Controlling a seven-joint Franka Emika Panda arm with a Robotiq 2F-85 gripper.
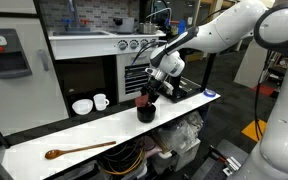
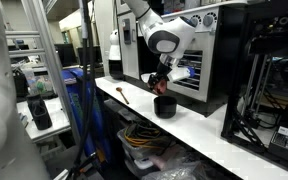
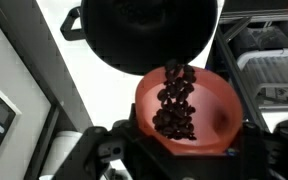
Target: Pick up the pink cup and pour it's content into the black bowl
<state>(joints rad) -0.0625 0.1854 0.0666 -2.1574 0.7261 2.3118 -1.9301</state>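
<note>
One wooden spoon [image 1: 79, 150]: lay on the counter, well left of the black bowl [image 1: 146, 114]
white bowl [image 1: 82, 106], white mug [image 1: 101, 101]: stood left of the black bowl, further back
pink cup [image 1: 144, 100]: tipped just above the black bowl, dark pieces [image 3: 176, 100] spilling out
gripper [image 1: 150, 94]: clamped around the pink cup

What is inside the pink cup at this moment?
Wrist view: small dark pieces lie in the tilted pink cup, reaching its rim next to the black bowl. The cup's bottom is mostly bare.
</note>
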